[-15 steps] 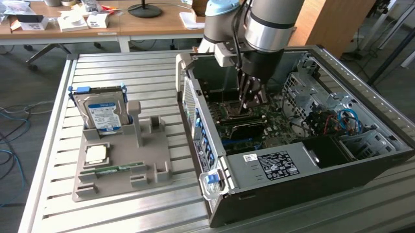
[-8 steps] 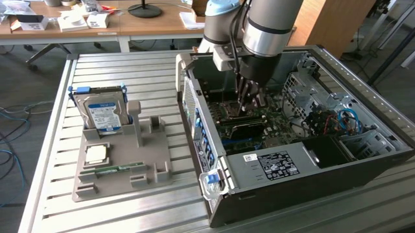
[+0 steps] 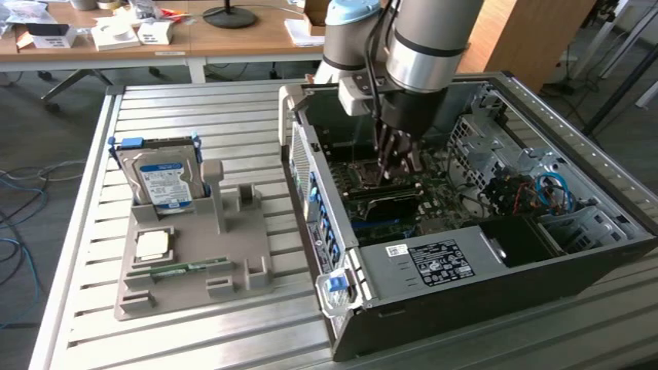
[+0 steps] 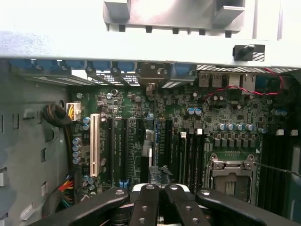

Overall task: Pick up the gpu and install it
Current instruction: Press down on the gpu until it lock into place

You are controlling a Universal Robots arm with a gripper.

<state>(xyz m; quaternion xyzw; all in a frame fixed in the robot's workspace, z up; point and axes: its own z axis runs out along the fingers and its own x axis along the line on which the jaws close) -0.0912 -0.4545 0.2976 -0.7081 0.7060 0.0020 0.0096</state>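
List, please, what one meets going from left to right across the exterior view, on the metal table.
Hard drive standing in the grey holder → open computer case, with the arm's claw lowered over its motherboard.

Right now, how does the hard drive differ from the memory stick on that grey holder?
The hard drive stands upright, while the memory stick lies low. The hard drive is broad and silver with a blue label; the memory stick is narrow and green. Both sit in the grey holder.
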